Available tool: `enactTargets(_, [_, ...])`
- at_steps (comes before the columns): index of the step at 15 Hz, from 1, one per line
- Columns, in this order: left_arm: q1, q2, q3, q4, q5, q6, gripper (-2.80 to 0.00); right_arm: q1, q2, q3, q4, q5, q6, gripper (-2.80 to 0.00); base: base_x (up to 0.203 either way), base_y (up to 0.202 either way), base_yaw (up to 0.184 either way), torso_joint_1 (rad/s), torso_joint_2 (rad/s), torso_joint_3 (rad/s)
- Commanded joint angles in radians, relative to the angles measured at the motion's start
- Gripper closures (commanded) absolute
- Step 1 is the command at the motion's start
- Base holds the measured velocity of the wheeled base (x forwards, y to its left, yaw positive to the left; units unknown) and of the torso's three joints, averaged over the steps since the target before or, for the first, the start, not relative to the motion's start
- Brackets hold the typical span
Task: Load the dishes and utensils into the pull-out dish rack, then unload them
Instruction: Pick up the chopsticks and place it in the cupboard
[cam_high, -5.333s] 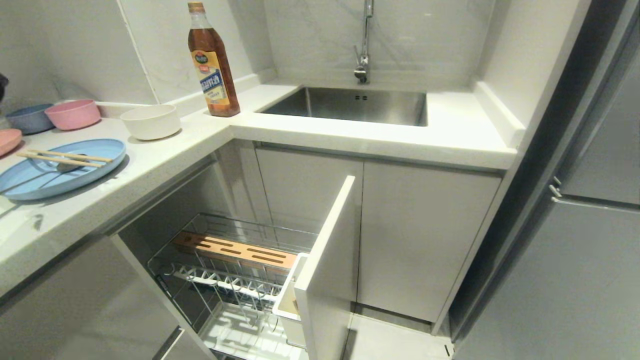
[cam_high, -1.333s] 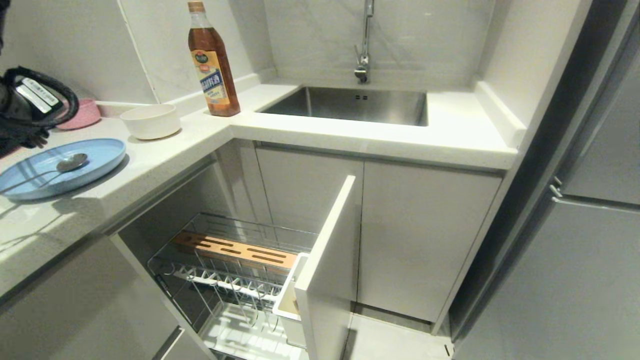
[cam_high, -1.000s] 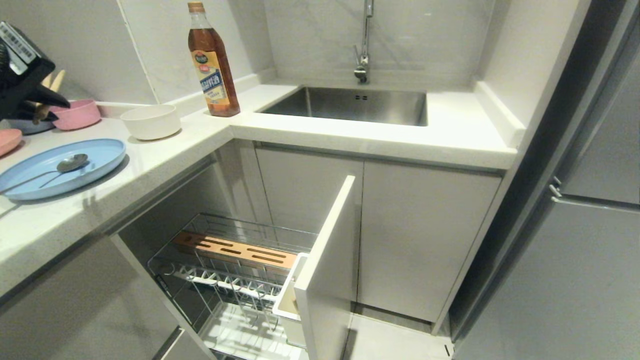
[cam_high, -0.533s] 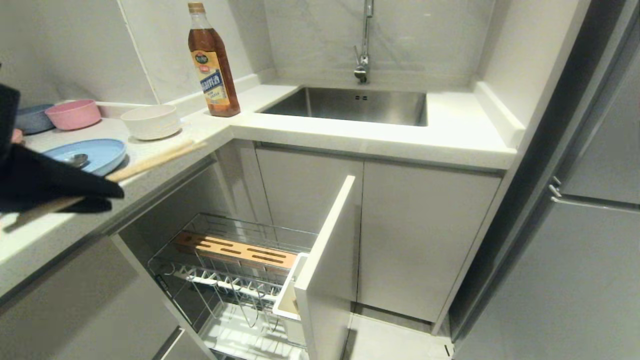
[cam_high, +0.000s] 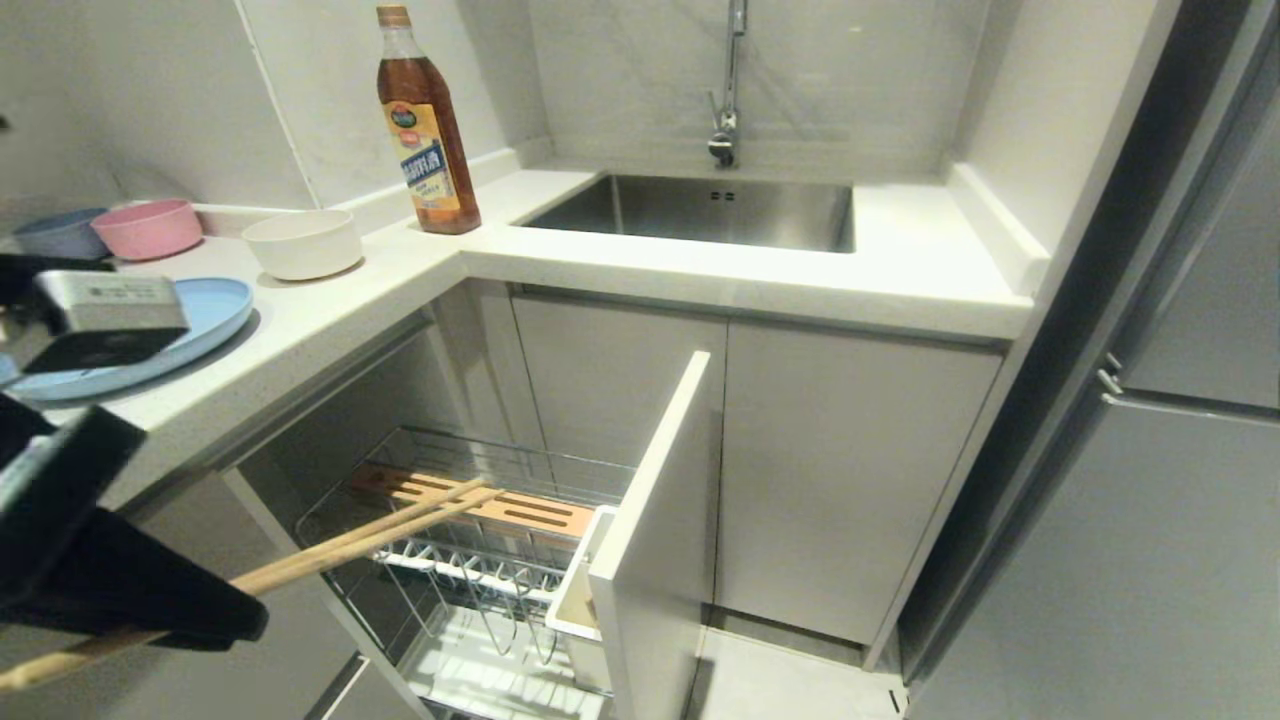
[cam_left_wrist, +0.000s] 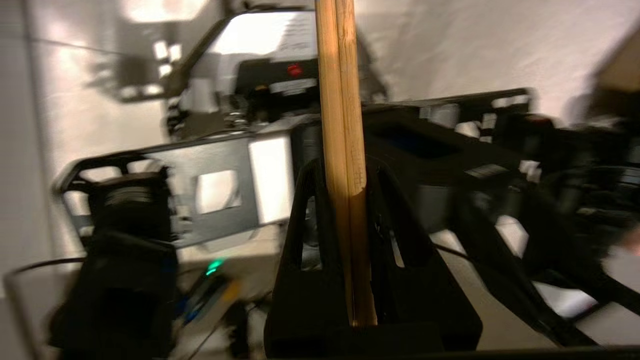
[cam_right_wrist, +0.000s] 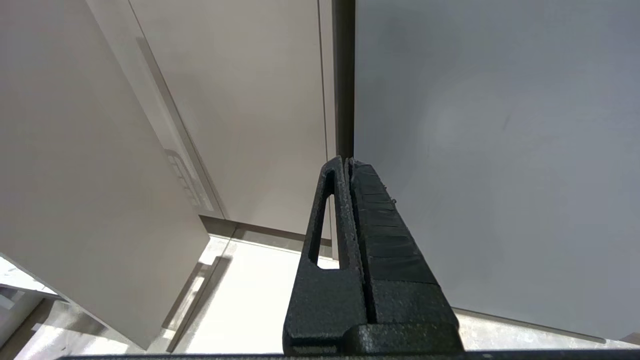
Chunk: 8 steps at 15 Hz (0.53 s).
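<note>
My left gripper (cam_high: 235, 605) sits low at the left, in front of the pull-out dish rack (cam_high: 452, 580), and is shut on the pair of wooden chopsticks (cam_high: 380, 530). The sticks slant up to the right, and their tips hang over the rack's slotted wooden strip (cam_high: 530, 512). In the left wrist view the chopsticks (cam_left_wrist: 340, 125) stand clamped between the black fingers (cam_left_wrist: 305, 210). The light-blue plate (cam_high: 218, 305) and the white bowl (cam_high: 300, 243) rest on the counter. My arm hides the spoon. My right gripper (cam_right_wrist: 347, 162) is shut and holds nothing, parked facing the cabinet fronts.
The rack's white front panel (cam_high: 660, 520) juts out to the right of the basket. An oil bottle (cam_high: 425, 130) stands by the sink (cam_high: 700, 205) and faucet (cam_high: 728, 100). Pink (cam_high: 148, 227) and grey-blue (cam_high: 60, 232) bowls sit at the counter's back left. A grey fridge (cam_high: 1150, 500) closes off the right.
My left arm lifted the chopsticks off the plate, then swung down and forward off the counter. Their tips now reach over the rack's wooden strip. The right arm has not moved.
</note>
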Motion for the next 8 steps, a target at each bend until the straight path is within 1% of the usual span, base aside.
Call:
enactTargets(1, [0.047,0.092,0.005,0.015,0.000,0.054,0.00,0.001,0.000,0.000,0.000,0.000,0.000,0.00,0.000,0.000,0.000,0.000,0.00,0.000])
enactTargets(3, [0.114,0.146,0.028,0.015,0.004,0.218,0.00,0.001,0.000,0.000,0.000,0.000,-0.001,0.00,0.000,0.000,0.000,0.000,0.00,0.000])
enactTargets(4, [0.150,0.169,0.047,0.009,0.005,0.315,0.00,0.001,0.000,0.000,0.000,0.000,0.000,0.00,0.000,0.000,0.000,0.000,0.00,0.000])
enactTargets(5, [0.179,0.198,0.062,-0.003,0.006,0.390,0.00,0.001,0.000,0.000,0.000,0.000,0.000,0.00,0.000,0.000,0.000,0.000,0.00,0.000])
enactTargets(6, [0.193,0.223,0.072,-0.024,0.005,0.432,0.00,0.001,0.000,0.000,0.000,0.000,0.000,0.00,0.000,0.000,0.000,0.000,0.00,0.000])
enactTargets(8, [0.198,0.257,0.081,-0.044,0.007,0.490,0.00,0.001,0.000,0.000,0.000,0.000,0.000,0.00,0.000,0.000,0.000,0.000,0.00,0.000])
